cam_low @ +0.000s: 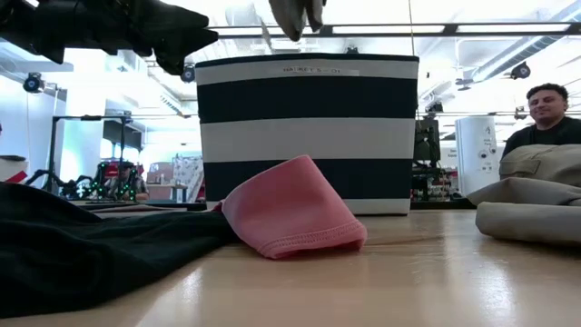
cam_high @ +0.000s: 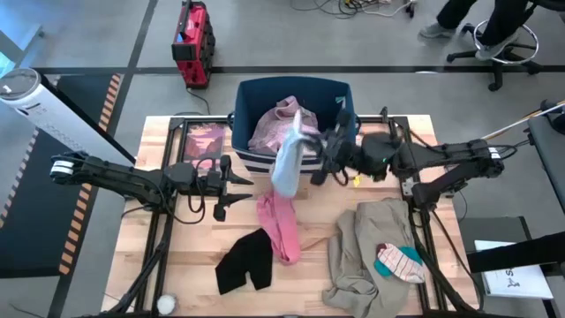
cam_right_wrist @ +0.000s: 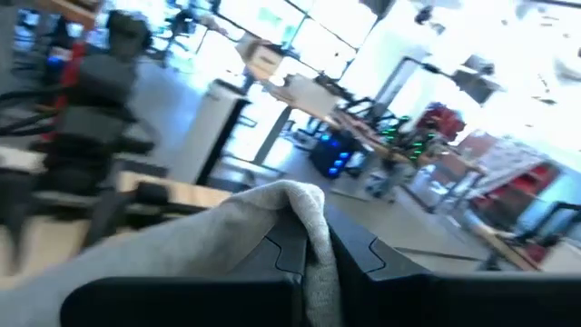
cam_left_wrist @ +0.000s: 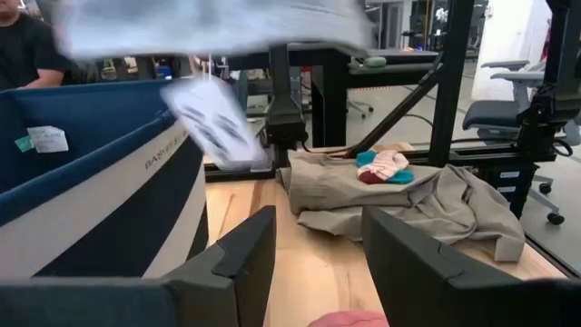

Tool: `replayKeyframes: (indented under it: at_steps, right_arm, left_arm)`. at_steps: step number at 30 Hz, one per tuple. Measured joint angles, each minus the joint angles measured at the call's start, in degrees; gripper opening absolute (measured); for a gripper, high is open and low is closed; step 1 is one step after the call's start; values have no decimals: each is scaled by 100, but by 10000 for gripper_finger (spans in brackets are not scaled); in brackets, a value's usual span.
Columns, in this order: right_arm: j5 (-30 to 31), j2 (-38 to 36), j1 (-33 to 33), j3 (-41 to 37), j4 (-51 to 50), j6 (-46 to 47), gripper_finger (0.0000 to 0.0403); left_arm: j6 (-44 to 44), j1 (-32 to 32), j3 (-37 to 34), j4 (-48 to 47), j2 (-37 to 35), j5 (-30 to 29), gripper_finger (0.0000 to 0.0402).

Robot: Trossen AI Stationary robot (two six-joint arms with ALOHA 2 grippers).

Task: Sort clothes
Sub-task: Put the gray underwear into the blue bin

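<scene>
My right gripper (cam_high: 316,148) is shut on a light blue-grey garment (cam_high: 287,163) at the front right corner of the navy striped bin (cam_high: 340,93). The garment hangs high in the low view (cam_low: 295,14). A pale pink shirt (cam_high: 275,124) lies in the bin. My left gripper (cam_high: 240,190) is open and empty, left of the bin's front; its fingers (cam_left_wrist: 245,259) point at the khaki piece (cam_left_wrist: 399,195). A pink piece (cam_high: 281,225), a black piece (cam_high: 244,261) and the khaki piece (cam_high: 366,252) lie on the table. The striped sock (cam_high: 399,262) lies on the khaki piece. My right gripper pinches a bunched fold of the light blue-grey garment (cam_right_wrist: 313,222) between its two fingers, coming about level from the table's right. The cloth drapes over the fingers to one side (cam_right_wrist: 182,245). The rest (cam_high: 284,177) hangs slack below and left of the gripper, clear of the table.
A flat dark pink-printed book (cam_high: 205,140) lies left of the bin. A small white round object (cam_high: 166,304) sits at the near left corner. A person (cam_low: 545,113) sits beyond the table. Bare wood (cam_high: 318,283) lies between the black and khaki pieces.
</scene>
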Motion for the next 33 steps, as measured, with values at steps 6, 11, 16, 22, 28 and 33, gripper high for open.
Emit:
replayKeyframes:
  at_steps: [6, 11, 16, 22, 28, 33]
  right_arm:
    - [-12, 2, -734, 252, -45, -138, 2]
    - [-66, 7, -1454, 252, -486, 65, 2]
    - [-577, 7, -2166, 240, -1304, 760, 2]
    - [-1310, 251, -2740, 79, -1642, 1270, 2]
    - [-2152, 929, -3078, 53, -1674, 1491, 2]
    - [-2477, 1558, -3215, 49, -1699, 1543, 2]
  left_arm:
    - [0, 1, 0, -1, 0, 0, 142]
    - [0, 1, 0, -4, 0, 0, 134]
    - [0, 1, 0, -6, 0, 2, 132]
    - [0, 1, 0, -3, 0, 2, 139]
    - [2, 1, 0, -6, 0, 2, 134]
    - [2, 1, 0, -12, 2, 2, 127]
